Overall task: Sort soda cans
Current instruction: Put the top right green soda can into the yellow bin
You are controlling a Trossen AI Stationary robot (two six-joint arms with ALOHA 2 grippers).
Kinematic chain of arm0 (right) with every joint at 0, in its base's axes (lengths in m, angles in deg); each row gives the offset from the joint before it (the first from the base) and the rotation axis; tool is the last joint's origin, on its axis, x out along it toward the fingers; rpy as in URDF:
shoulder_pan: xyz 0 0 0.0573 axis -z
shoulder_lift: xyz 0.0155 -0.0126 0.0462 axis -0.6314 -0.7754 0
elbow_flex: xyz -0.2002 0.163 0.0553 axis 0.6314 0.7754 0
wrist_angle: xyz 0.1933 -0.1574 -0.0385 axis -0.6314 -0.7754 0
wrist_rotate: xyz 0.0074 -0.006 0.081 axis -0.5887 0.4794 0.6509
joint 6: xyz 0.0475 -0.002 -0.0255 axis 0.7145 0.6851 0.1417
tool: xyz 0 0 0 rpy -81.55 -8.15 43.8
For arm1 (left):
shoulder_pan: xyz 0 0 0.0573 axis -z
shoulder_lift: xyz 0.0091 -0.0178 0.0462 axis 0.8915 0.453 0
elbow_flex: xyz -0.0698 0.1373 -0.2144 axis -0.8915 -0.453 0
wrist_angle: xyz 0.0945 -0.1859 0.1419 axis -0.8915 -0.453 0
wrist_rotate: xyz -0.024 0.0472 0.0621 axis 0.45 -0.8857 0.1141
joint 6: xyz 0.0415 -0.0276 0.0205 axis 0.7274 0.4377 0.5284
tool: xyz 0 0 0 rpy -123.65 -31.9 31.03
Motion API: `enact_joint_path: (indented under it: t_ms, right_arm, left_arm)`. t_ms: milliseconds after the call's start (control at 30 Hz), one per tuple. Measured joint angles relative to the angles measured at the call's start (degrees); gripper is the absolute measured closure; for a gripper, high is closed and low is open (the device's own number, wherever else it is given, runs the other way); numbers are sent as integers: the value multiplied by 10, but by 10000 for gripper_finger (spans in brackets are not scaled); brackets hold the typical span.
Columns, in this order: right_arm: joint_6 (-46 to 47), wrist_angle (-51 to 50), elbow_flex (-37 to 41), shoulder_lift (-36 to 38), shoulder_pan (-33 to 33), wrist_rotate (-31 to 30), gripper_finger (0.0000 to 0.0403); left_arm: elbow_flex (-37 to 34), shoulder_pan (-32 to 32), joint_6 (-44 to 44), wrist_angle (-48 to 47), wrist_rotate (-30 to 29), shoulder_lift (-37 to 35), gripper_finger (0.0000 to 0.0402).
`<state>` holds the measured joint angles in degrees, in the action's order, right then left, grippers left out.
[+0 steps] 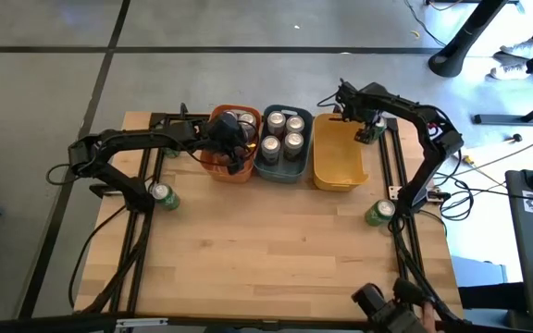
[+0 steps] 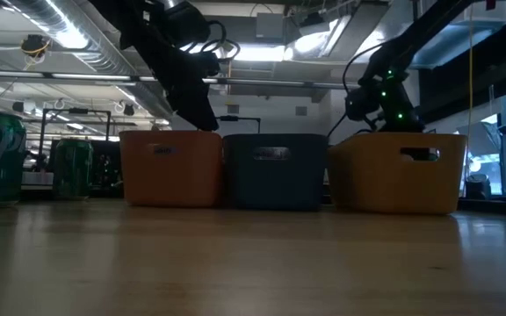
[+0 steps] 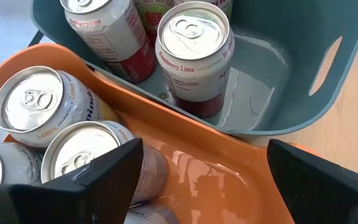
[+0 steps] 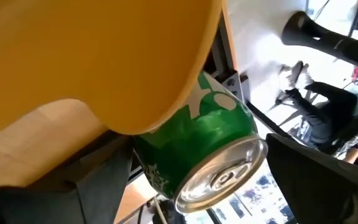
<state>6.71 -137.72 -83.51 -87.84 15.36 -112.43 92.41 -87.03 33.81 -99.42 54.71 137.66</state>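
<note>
Though the yellow bin (image 4: 98, 56) half hides it, the right gripper (image 4: 191, 186) brackets a green can (image 4: 197, 149), grip unclear; left gripper (image 3: 197, 180) gapes, empty, over the orange bin (image 3: 216, 162).

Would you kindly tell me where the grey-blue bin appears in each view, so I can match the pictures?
High view: the grey-blue bin is the middle of three bins at the table's far side.
Low view: centre, right of the orange bin.
Left wrist view: beyond the orange bin's rim, holding cans.
Right wrist view: not in it; the right pincer holds a green can.
Shared landmark: the orange bin.
</note>
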Motion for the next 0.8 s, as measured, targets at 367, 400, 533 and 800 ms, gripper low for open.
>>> enact_joint_path:
  t_ms: [367,400,533,800]
  right_arm:
    - [-7,-41,-4,-41,-2,-1,86]
    - [-8,-41,-4,-41,-2,-1,87]
    - [-11,-39,-4,-42,-2,0,86]
    - [3,-44,-2,-42,-3,-13,106]
  left_arm:
    - [0,0,2,-1,0,0,70]
    - [0,0,3,0,0,0,70]
    - [0,0,4,0,0,0,70]
    - [0,0,11,0,0,0,70]
